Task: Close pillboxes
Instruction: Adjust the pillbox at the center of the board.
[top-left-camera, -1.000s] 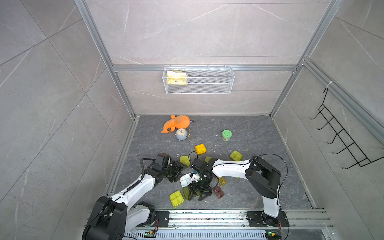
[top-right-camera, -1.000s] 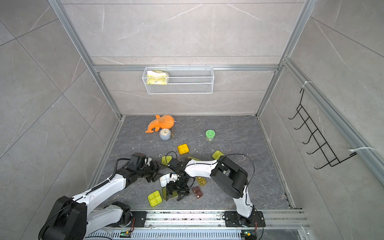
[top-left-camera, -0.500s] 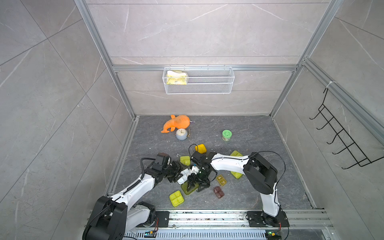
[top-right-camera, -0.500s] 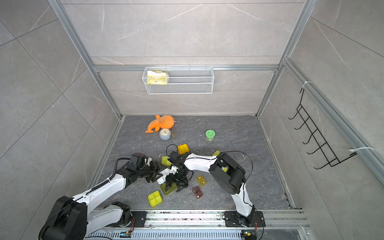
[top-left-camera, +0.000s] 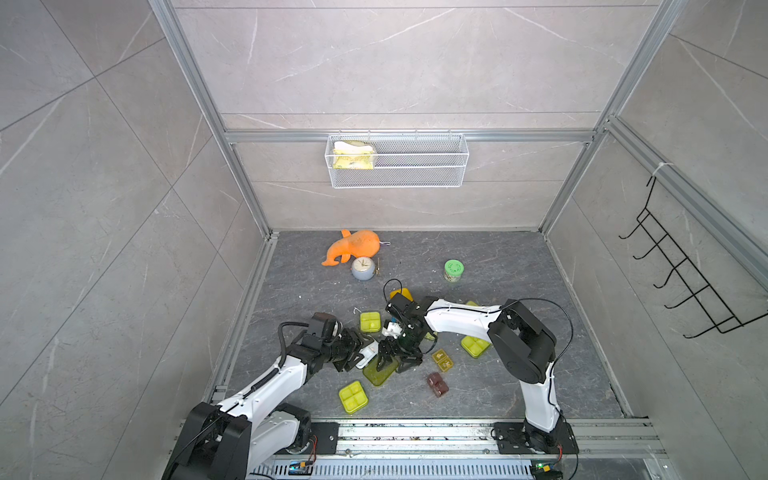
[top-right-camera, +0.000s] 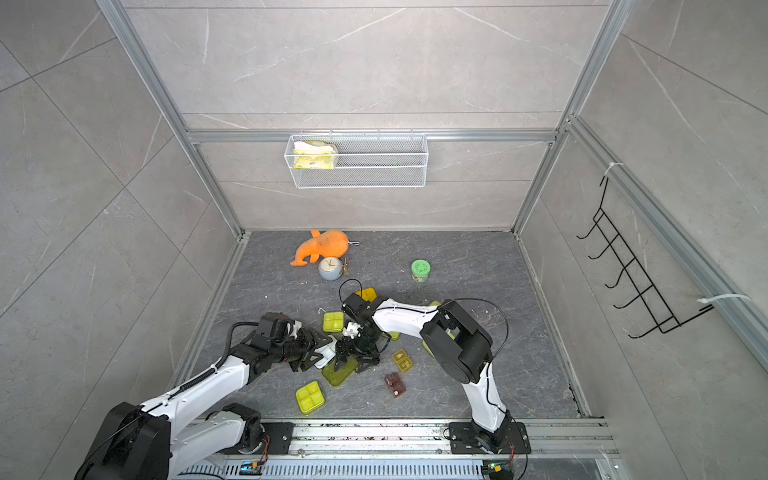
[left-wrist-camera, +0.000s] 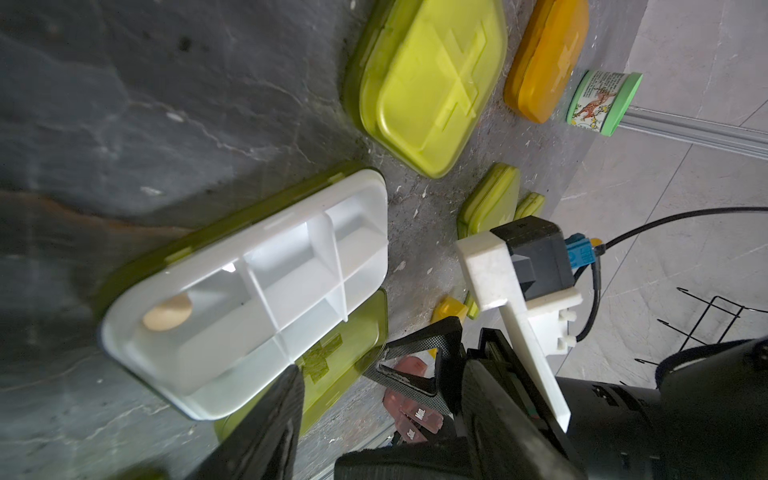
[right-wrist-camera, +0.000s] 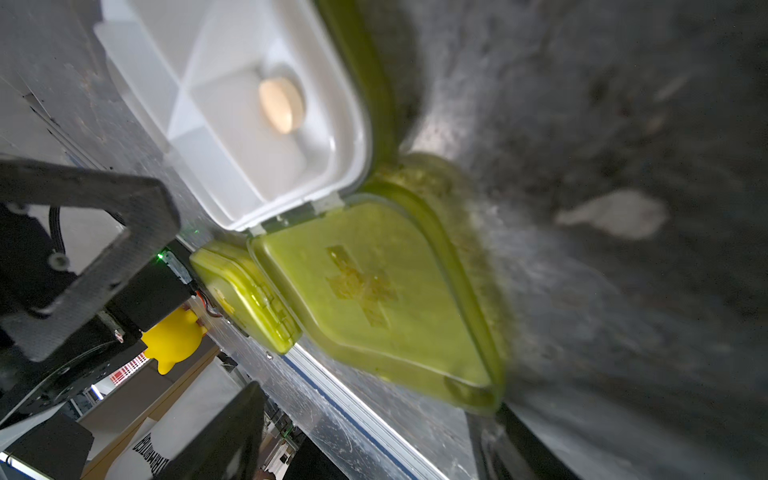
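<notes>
Nearest: closed square yellow-green pillbox (top-left-camera: 353, 397). Behind it, open pillbox (top-left-camera: 377, 373) on dark stone-look tabletop (top-left-camera: 498, 395): translucent cross-embossed lid (right-wrist-camera: 374, 291) flat, glossy white tray (left-wrist-camera: 257, 282) tilted (one round tan pill (left-wrist-camera: 167, 312) inside). Over lid, right claw (top-left-camera: 395, 365) spread wide; left claw (top-left-camera: 360, 353) at tray, can't tell if clamped.

Landmark: open pillbox, white plastic tray with hinged translucent green lid (top-left-camera: 376, 376).
- Round tan tablet (left-wrist-camera: 167, 312) lies in a corner cell of its tray.
- Just behind it: closed yellow-green plastic pillbox (top-left-camera: 370, 322).
- In front: second closed yellow-green pillbox (top-left-camera: 353, 397).
- Right: small amber two-cell box (top-left-camera: 442, 359).
- Far behind, rightward: round green-lidded jar (top-left-camera: 453, 270).
</notes>
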